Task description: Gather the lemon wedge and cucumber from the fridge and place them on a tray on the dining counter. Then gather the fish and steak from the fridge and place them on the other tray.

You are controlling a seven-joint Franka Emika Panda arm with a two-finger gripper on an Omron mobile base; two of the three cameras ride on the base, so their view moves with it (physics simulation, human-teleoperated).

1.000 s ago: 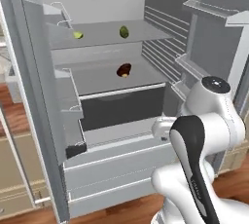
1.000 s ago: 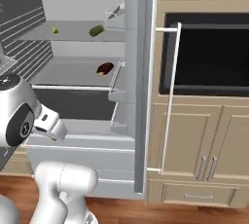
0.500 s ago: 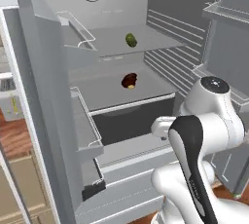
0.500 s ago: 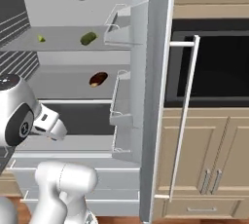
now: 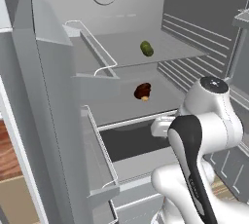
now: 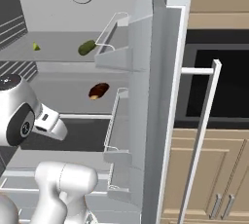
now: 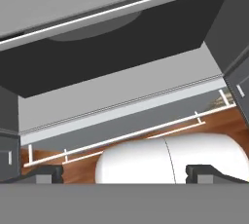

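The fridge [image 5: 121, 26] stands open right in front of me. A stubby dark green cucumber [image 5: 147, 48] lies on its upper shelf, also seen as the cucumber [image 6: 87, 47] from the right. The tiny yellow lemon wedge [image 6: 35, 46] sits left of it on the same shelf. One shelf lower rests the dark reddish-brown steak [image 5: 142, 90], the steak [image 6: 98, 90]. My gripper [image 7: 126, 174] is open and empty, held low in front of the dark drawer, pointing down at the fridge's bottom drawers. The fish, both trays and the dining counter are out of view.
Open fridge doors with wire-railed shelves flank me: the left door [image 5: 53, 121] and the right door [image 6: 146, 111]. A dark drawer [image 5: 131, 140] sits under the steak's shelf. A built-in oven [image 6: 219, 82] and wood cabinets [image 6: 214, 184] lie to the right.
Both base views have closed in on the fridge, so its inside now looks larger. The food has not moved on the shelves. My gripper stays open.
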